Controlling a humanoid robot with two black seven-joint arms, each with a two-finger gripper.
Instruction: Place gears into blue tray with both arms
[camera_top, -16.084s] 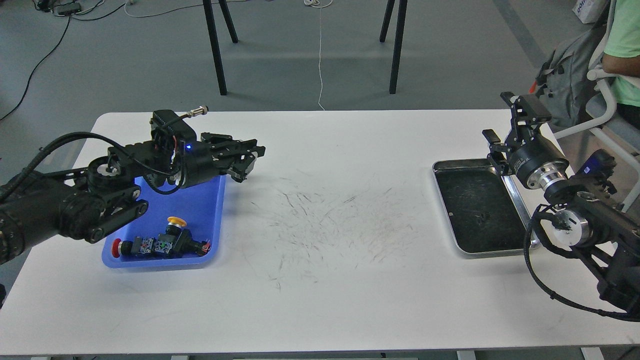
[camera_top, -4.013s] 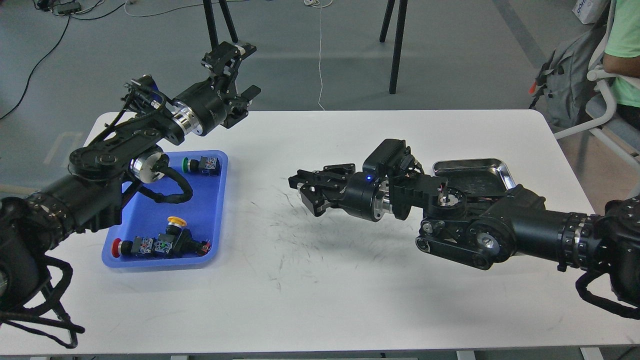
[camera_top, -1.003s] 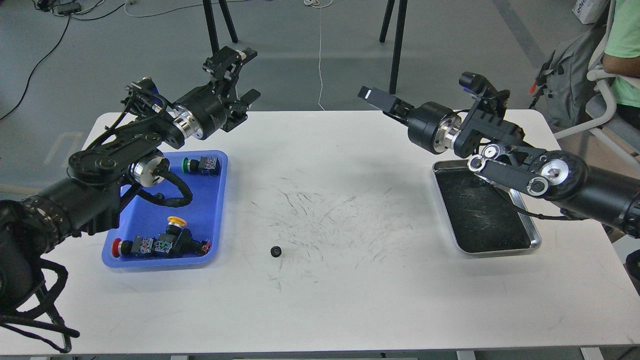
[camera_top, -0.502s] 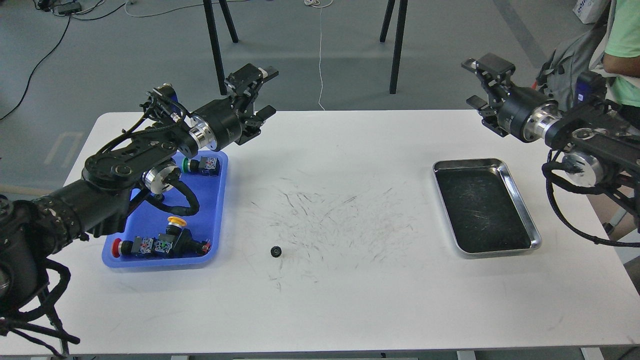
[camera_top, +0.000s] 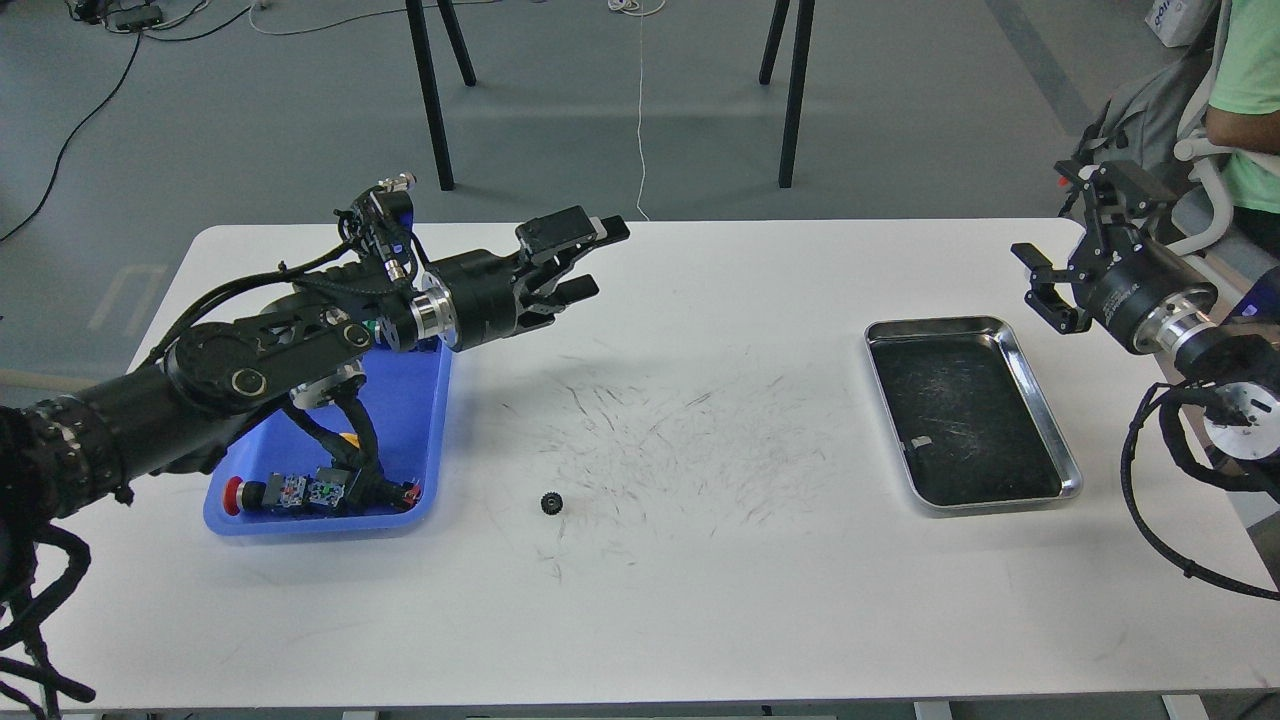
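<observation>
Head view: gear (camera_top: 551, 502) is lying flat on table (camera_top: 700, 600); judged light, rigid, grippable across its toothed rim. Left gripper (camera_top: 590, 260) is hovering spread, empty; right gripper (camera_top: 1070, 240) likewise.

Plain grey floor (camera_top: 250, 130) all round, with black cables (camera_top: 70, 130) trailing at the far left. Big white table (camera_top: 700, 600), pretty scuffed in the middle. Black stand legs (camera_top: 430, 95) behind it, plus a thin white cord (camera_top: 640, 110).
</observation>
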